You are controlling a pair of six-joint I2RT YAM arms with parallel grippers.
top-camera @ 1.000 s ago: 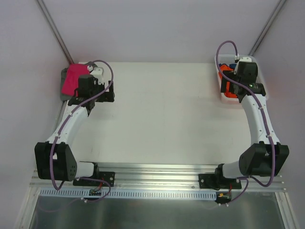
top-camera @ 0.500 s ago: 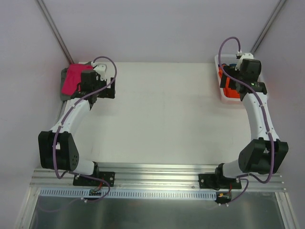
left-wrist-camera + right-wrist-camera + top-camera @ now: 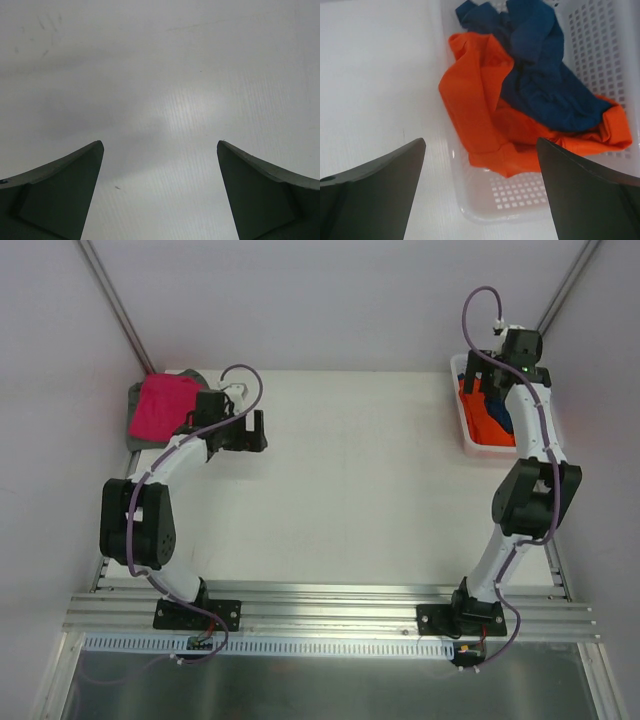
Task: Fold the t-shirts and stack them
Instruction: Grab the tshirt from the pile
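The white table (image 3: 350, 490) fills the middle of the top view, with two aluminium rails (image 3: 330, 602) along its near edge, where both arm bases are bolted.

The left arm (image 3: 165, 462) reaches toward the far left and bends back to the right. The right arm (image 3: 538, 435) stretches straight to the far right corner.

A white lattice basket (image 3: 605, 60) stands at the far right corner of the table. Two t-shirts lie crumpled inside it. The orange t-shirt (image 3: 475, 100) is underneath, spread from the basket's left wall across to its right side. The dark blue t-shirt (image 3: 545, 85) lies on top of it, toward the far and right part of the basket.

The other two t-shirts are at the far left corner of the table. The magenta pink t-shirt (image 3: 163, 405) lies flat on the grey t-shirt (image 3: 136, 435). The grey one shows only as a border along the pink one's left and near edges and at its far right corner.

The left gripper (image 3: 160, 145) is just right of this pile, over bare table. Its two fingers are spread wide and nothing is between them. The right gripper (image 3: 480, 142) hangs above the left wall of the basket, clear of the cloth. Its fingers are also spread wide and carry nothing.
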